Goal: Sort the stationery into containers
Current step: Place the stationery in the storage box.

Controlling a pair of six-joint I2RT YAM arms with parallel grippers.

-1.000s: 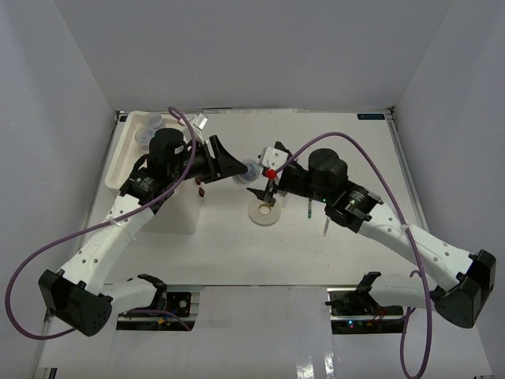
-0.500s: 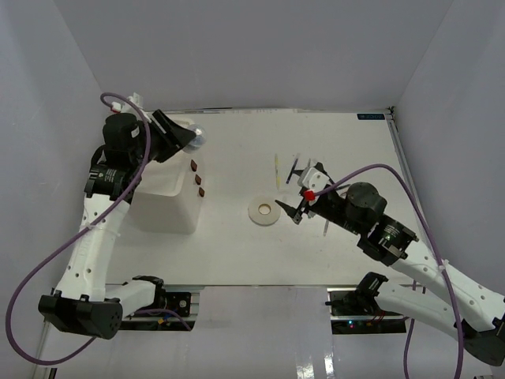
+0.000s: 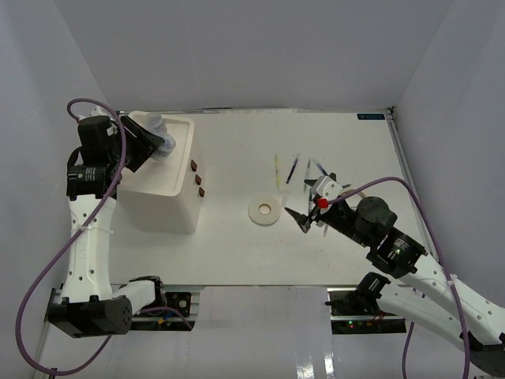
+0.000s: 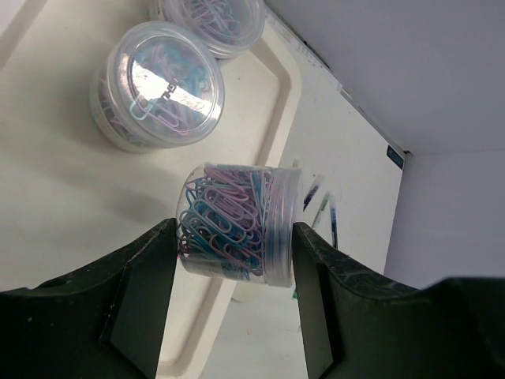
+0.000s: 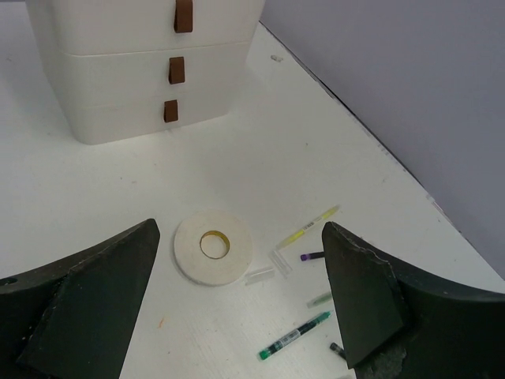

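Note:
My left gripper (image 4: pixel 235 232) is shut on a clear round jar (image 4: pixel 237 225) of pastel paper clips, held on its side just above the top tray (image 4: pixel 47 197) of the white drawer box (image 3: pixel 162 201). Two more such jars (image 4: pixel 162 87) (image 4: pixel 217 20) stand in that tray. In the top view the left gripper (image 3: pixel 156 142) hangs over the tray's back left part. My right gripper (image 3: pixel 309 201) is open and holds nothing, above the table right of a cream tape ring (image 3: pixel 264 210) (image 5: pixel 213 246). Yellow (image 5: pixel 312 225), green (image 5: pixel 293 335) and dark pens (image 3: pixel 293 170) lie loose on the table.
The box's drawers are closed, their brown knobs (image 5: pixel 176 69) facing the table's middle. Small clear pen caps (image 5: pixel 272 268) lie beside the tape ring. Grey walls close in the table on three sides.
My left arm has swung from the table's middle to the left, carrying the jar over the box's tray. My right arm has drawn back to the right, away from the tape ring.

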